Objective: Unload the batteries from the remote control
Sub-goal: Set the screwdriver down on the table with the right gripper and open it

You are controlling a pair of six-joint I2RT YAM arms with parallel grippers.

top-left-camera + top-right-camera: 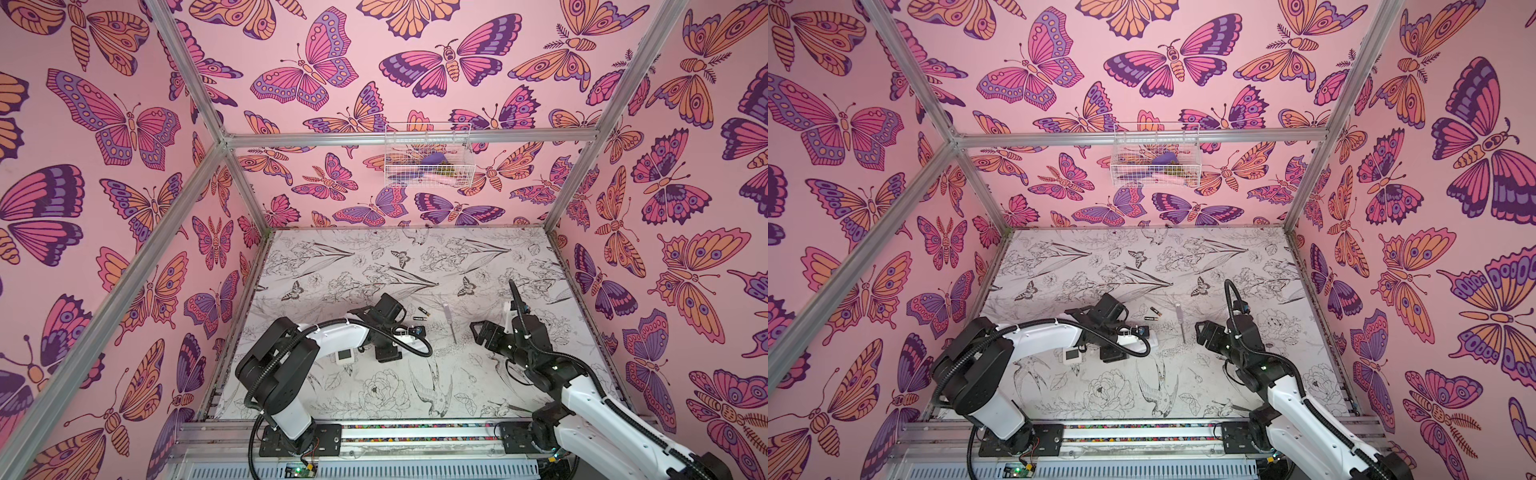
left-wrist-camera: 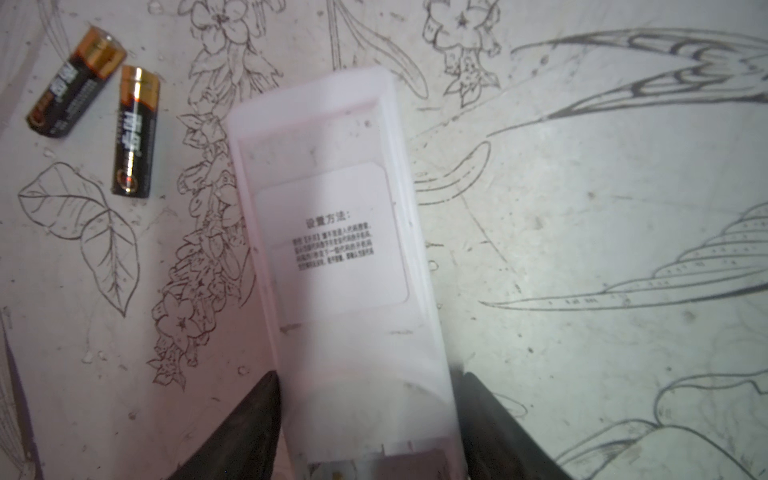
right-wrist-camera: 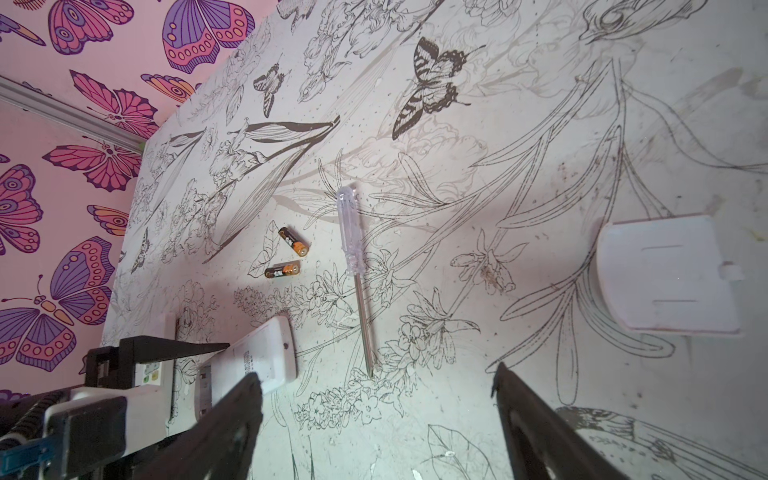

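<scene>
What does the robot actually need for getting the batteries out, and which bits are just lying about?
Job: white remote between the fingers of the left claw; two black batteries, already out; loose battery cover; screwdriver, likely the prying tool.
Lying about: hanging wire basket; second remote with a screen, untouched, perhaps next.

left end effector (image 2: 368, 374) closing for a grip, right end effector (image 3: 376, 370) spread wide open.
</scene>
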